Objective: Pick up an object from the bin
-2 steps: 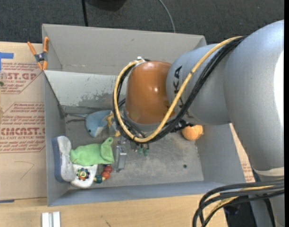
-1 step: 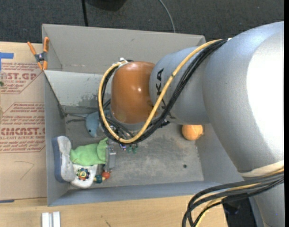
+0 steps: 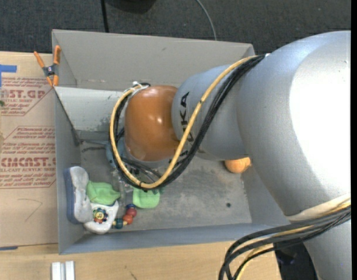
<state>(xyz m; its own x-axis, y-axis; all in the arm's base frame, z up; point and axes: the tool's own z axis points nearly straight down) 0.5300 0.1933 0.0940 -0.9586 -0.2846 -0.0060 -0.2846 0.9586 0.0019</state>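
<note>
Gripper [image 3: 121, 182] is hanging low in the bin [image 3: 184, 223], toward the lower-left part as the camera sees it. It's sitting under my orange wrist cover [image 3: 146, 121], so I can't tell whether it's open or closed. Yellow and black cables [image 3: 187, 139] are looping round the cover and down past the gripper.

Closest thing: a green lump [image 3: 102, 192], lying just left of the gripper, approx. touching it, tho I can't say for sure. A second green lump [image 3: 147, 198] is lying just right of it, on the bare floor. Nothing is showing as held.

A white soft toy [image 3: 80, 203] is lying against the left wall, w/ the first green lump resting against its right side. Small red beads [image 3: 129, 213] are sitting between the toy's lower end and the second lump, near the front wall.

Well apart from all that, an orange ball [image 3: 237, 165] is peeking out from under my arm on the right side of the bin.
</note>
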